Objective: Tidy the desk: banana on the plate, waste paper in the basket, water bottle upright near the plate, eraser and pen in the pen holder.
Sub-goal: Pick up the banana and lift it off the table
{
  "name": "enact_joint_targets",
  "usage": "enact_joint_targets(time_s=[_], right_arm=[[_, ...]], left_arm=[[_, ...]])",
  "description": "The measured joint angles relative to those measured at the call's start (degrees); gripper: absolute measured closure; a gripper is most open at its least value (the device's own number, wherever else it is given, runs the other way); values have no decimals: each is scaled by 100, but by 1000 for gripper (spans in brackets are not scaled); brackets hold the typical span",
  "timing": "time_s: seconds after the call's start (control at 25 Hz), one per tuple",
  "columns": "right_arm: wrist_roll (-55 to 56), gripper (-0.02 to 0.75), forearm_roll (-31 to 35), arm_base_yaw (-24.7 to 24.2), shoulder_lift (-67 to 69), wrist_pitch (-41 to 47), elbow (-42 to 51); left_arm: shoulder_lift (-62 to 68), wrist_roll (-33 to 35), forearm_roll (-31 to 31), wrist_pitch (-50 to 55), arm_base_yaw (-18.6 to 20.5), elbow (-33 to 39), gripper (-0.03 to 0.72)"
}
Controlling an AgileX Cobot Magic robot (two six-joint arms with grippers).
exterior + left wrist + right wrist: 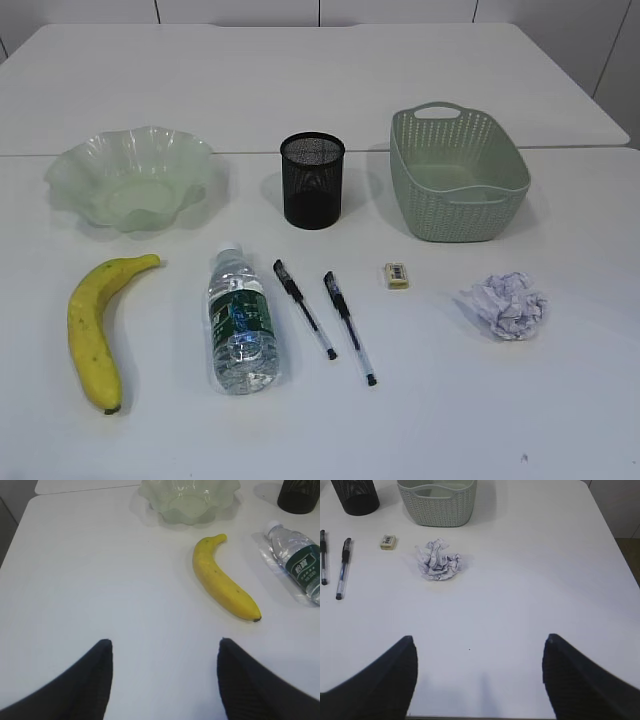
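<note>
Exterior view: on the desk [320, 430], banana [92, 328], lying water bottle [241, 325], two pens [304, 308], eraser [396, 276] and waste paper [510, 305] form the near row; plate [130, 178], pen holder [312, 181] and basket [458, 172] stand behind. Both wrist views show the left gripper [162, 680] and right gripper [477, 680] spread wide, empty, above bare tabletop.

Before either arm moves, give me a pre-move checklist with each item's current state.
1. Left gripper open and empty: ok.
2. Right gripper open and empty: ok.
3. Banana lying free on the desk, apart from the water bottle: ok.
4. Plate empty to receive it: ok.
5. Basket upright beyond the waste paper: ok.
6. Pen holder upright; inside hidden by mesh: cannot tell.
</note>
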Motion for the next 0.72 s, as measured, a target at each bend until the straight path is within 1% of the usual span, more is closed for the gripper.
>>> enact_joint_targets(time_s=[0.72], right_arm=[[0,164,0,0,0,0,0]], left_arm=[[0,0,0,0,0,0,230]])
